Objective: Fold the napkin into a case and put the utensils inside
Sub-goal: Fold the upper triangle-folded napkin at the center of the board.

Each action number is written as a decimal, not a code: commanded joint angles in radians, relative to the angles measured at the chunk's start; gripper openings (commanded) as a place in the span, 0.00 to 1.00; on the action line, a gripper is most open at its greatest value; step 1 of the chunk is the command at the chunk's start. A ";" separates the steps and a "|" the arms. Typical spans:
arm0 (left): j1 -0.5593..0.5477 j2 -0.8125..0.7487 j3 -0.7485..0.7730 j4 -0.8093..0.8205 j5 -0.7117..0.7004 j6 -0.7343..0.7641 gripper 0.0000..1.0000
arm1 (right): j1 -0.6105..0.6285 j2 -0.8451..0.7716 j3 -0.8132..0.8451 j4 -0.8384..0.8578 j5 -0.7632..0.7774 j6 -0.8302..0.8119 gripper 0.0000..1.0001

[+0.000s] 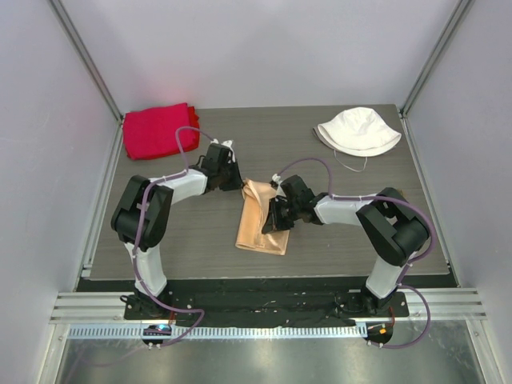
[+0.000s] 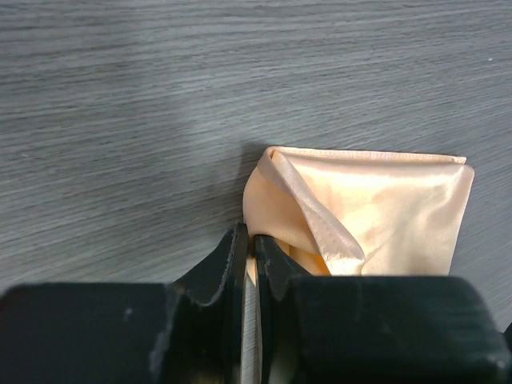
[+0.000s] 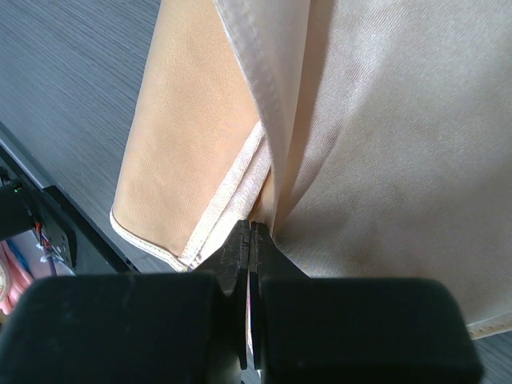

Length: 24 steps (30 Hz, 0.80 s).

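Observation:
The peach-tan satin napkin (image 1: 260,222) lies folded into a narrow strip at the middle of the table. My left gripper (image 1: 237,182) is at its far end. In the left wrist view the jaws (image 2: 250,240) stand almost together on the left edge of the cloth (image 2: 384,208), with a peach sliver between the tips. From the right, my right gripper (image 1: 274,218) reaches the strip's middle. It (image 3: 250,228) is shut on a hemmed layer of the napkin (image 3: 184,120), which rises in a ridge from the tips. The utensils are out of view.
A thick red cloth (image 1: 158,130) lies at the table's far left corner and a white bucket hat (image 1: 358,130) at the far right. The dark wood-grain table (image 1: 200,236) ends in a black rail near the arm bases. Grey walls close three sides.

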 commanded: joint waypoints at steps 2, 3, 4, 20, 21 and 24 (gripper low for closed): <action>-0.054 -0.037 -0.014 0.060 -0.082 -0.003 0.07 | -0.004 0.027 0.011 -0.088 0.046 -0.028 0.01; -0.064 -0.038 -0.014 0.059 -0.090 -0.004 0.06 | -0.012 0.022 0.016 -0.088 0.040 -0.028 0.01; -0.073 -0.040 -0.014 0.056 -0.122 -0.009 0.06 | -0.016 0.016 0.021 -0.091 0.019 -0.019 0.01; -0.214 -0.038 0.094 -0.160 -0.372 -0.099 0.00 | -0.252 -0.025 0.166 -0.170 -0.008 -0.019 0.01; -0.217 -0.029 0.118 -0.174 -0.383 -0.102 0.00 | -0.256 -0.013 0.176 -0.170 0.013 -0.028 0.01; -0.222 -0.012 0.147 -0.209 -0.383 -0.130 0.00 | -0.259 0.056 0.209 -0.161 0.020 -0.037 0.01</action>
